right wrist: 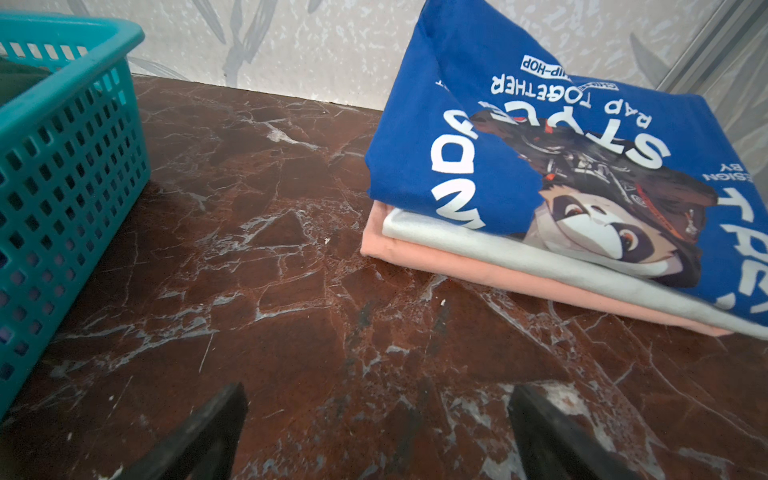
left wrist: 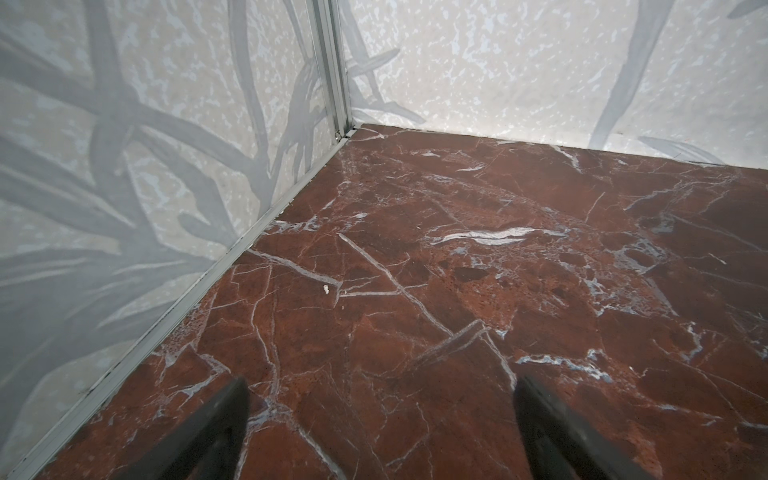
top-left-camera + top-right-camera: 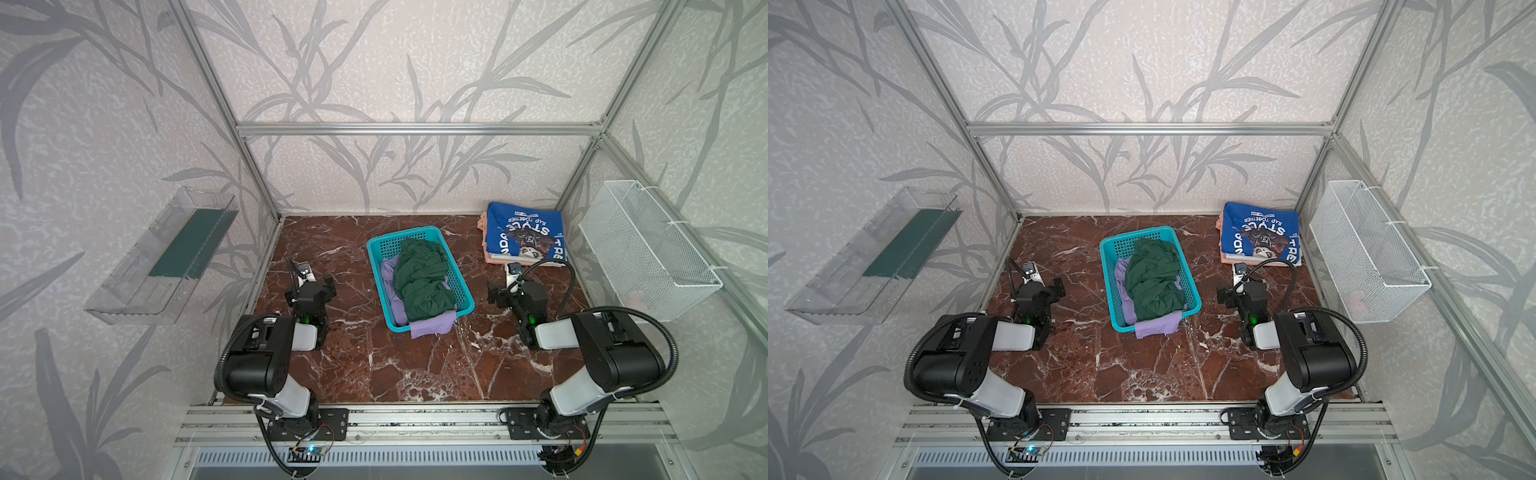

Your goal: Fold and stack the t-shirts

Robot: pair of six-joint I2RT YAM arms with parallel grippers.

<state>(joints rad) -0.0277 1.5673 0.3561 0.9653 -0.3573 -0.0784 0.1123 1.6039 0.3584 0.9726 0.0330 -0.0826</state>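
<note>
Left wrist view: left gripper [image 2: 380, 386] jaws spread wide, nothing between them. It sits low over bare red marble tabletop [image 2: 457, 249], close to the corner where two walls meet.

Right wrist view: right gripper [image 1: 377, 388] jaws also spread wide and empty, over the marble. It faces the open strip between the turquoise basket [image 1: 70, 166] and a folded stack.

Stack, top to bottom: royal blue t-shirt [image 1: 519, 137] with white lettering and a raccoon-like graphic, its upper fold a little raised. Below it a white folded cloth [image 1: 457, 237], then the peach t-shirt [image 1: 415, 253] flat on the marble. In both top views the stack lies in the far right corner of the table, just beyond the right gripper and apart from it.

Basket stands mid-table between the two arms. Dark green t-shirt [image 3: 422, 278] lies crumpled and heaped inside, on top of the lavender t-shirt [image 3: 432, 326]. The lavender one spills over the near rim onto the marble. Left gripper well apart from the basket, near the left wall.

Walls: clear tray [image 3: 158, 257] mounted left, white wire basket [image 3: 648, 249] mounted right.
</note>
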